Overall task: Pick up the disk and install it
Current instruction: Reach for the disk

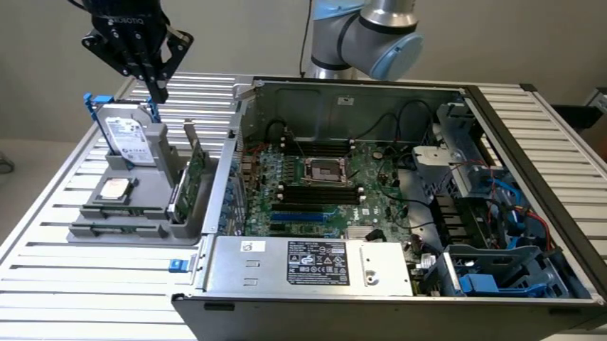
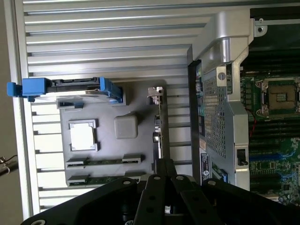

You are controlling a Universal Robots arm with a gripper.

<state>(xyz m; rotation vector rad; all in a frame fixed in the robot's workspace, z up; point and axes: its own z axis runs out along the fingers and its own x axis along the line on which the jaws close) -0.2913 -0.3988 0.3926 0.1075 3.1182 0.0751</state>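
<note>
The hand (image 1: 158, 91) hangs above the far end of the grey holder (image 1: 142, 213) that lies on the slatted worktop (image 1: 76, 284). Its fingers are clenched together, pointing down, and grasp nothing. The disk (image 1: 128, 135) stands on edge in a slot at that same far end of the holder, its labelled face upright and its blue carrier framing it. From the wrist view the disk (image 2: 70, 88) reads as a thin blue-capped strip running across the holder's (image 2: 140, 108) width, while the hand (image 2: 164, 168) sits off to one side of that strip and not over it. So the disk lies below the fingertips and a little toward the holder's outer side. The fingertips are closest to the disk's upper corner on the side facing the open computer case (image 1: 379, 277), and appear apart from it. A grasp would likely need the fingers spread and lined up across the thin top edge.
</note>
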